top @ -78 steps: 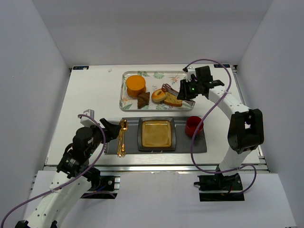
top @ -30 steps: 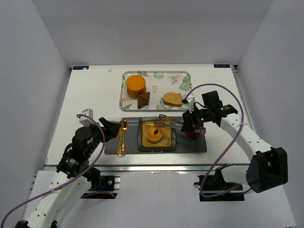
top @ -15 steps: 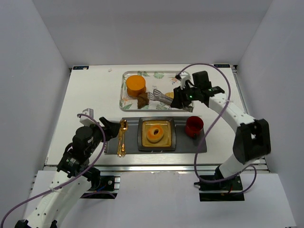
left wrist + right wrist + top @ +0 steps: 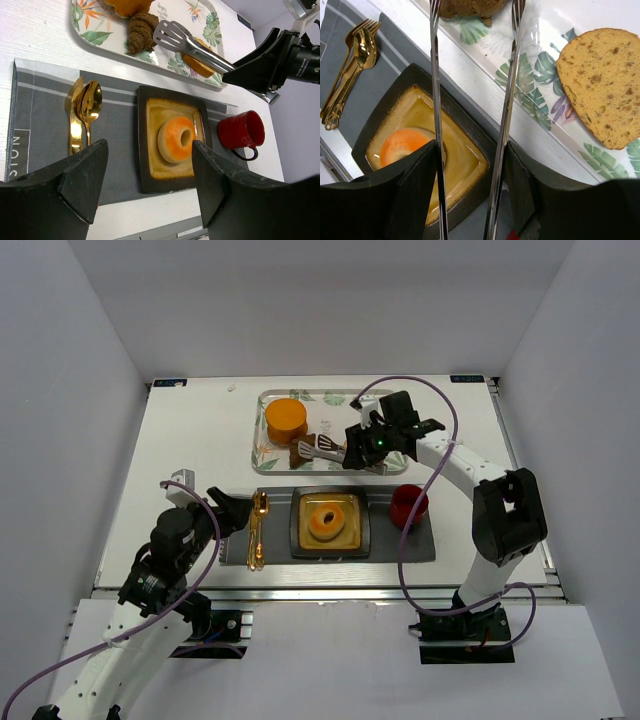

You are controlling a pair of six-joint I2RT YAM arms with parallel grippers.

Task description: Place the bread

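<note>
The bread (image 4: pixel 600 90), a tan speckled slice with a brown crust, lies on the floral tray (image 4: pixel 540 20) at its right end. In the left wrist view the bread (image 4: pixel 196 63) peeks out under the tongs; in the top view my right arm hides it. My right gripper (image 4: pixel 360 448) (image 4: pixel 470 150) holds silver tongs (image 4: pixel 320 447) (image 4: pixel 192 45) (image 4: pixel 436 75). The tongs are spread and empty, with their tips over the brown wedge (image 4: pixel 302 450), left of the bread. My left gripper (image 4: pixel 232 512) (image 4: pixel 148 150) is open and empty above the placemat's left part.
An orange-glazed donut (image 4: pixel 327 520) (image 4: pixel 176 139) sits on the square brown plate (image 4: pixel 298 540) on the grey placemat (image 4: pixel 400 545). A red cup (image 4: pixel 408 505) stands right of the plate, gold cutlery (image 4: pixel 257 530) left of it. An orange cylinder (image 4: pixel 286 420) stands on the tray (image 4: pixel 375 400).
The right gripper carried the donut in the tongs from the tray to the plate and left it there. It went back over the tray and has now shifted left, the tongs empty.
</note>
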